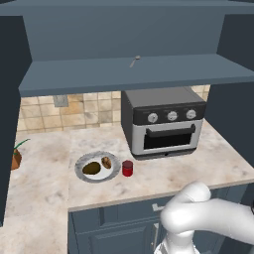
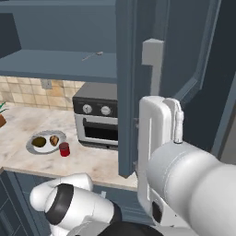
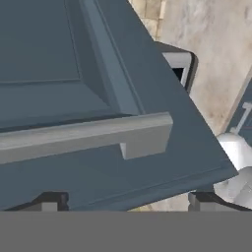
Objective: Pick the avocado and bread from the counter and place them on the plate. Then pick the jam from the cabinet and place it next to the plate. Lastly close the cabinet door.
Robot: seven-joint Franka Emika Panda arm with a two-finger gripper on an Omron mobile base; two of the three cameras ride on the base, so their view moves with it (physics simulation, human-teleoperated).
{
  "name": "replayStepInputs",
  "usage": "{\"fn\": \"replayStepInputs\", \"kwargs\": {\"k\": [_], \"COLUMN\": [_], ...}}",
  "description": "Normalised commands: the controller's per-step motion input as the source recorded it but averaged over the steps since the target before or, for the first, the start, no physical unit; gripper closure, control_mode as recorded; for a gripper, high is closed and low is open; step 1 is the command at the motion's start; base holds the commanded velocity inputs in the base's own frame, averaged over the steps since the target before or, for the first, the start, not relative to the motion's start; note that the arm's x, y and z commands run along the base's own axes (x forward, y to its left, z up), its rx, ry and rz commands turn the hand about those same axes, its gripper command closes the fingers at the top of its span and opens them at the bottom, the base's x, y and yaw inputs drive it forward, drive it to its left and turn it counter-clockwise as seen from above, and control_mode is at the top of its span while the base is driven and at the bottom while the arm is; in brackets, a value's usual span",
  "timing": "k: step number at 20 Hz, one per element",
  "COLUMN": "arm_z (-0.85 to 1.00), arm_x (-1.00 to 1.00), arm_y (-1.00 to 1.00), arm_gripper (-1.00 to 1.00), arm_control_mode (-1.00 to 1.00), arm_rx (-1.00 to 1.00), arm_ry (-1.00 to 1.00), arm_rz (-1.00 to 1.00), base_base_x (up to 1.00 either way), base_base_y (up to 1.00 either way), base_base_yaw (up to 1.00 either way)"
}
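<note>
The white plate (image 1: 79, 162) lies on the counter left of the toaster oven. On it sit the dark avocado (image 1: 92, 168) and the brown bread (image 1: 106, 162). The red jam jar (image 1: 127, 168) stands upright just right of the plate, also seen as jam jar (image 2: 64, 149). The blue cabinet door (image 2: 131, 92) is swung out, with its grey handle (image 2: 152, 60) facing my arm. In the hand view my gripper (image 3: 125, 204) is open, fingertips (image 3: 49, 202) spread wide, close against the door (image 3: 74, 49) just below its handle (image 3: 98, 135).
A toaster oven (image 1: 163, 124) stands at the back of the counter. A spoon (image 1: 135, 60) lies on the open cabinet shelf (image 1: 74, 77). A potted plant (image 1: 16, 156) is at the far left. Lower cabinet fronts (image 1: 114, 228) run under the counter edge.
</note>
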Motion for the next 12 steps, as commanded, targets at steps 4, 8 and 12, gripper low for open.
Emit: {"fn": "replayStepInputs", "kwargs": {"k": [4,8,12], "arm_z": [0.03,0.00,-0.14], "arm_x": [0.40,0.41,0.31], "arm_y": [0.31,0.32,0.39], "arm_gripper": [-1.00,-1.00,-1.00], "arm_control_mode": [-1.00,-1.00,-1.00], "arm_rx": [0.00,0.00,0.00], "arm_ry": [0.09,0.01,-0.02], "arm_rz": [0.14,0.12,0.12], "base_base_x": [0.00,0.00,0.00], "base_base_y": [0.00,0.00,0.00], "base_base_yaw": [0.00,0.00,0.00]}}
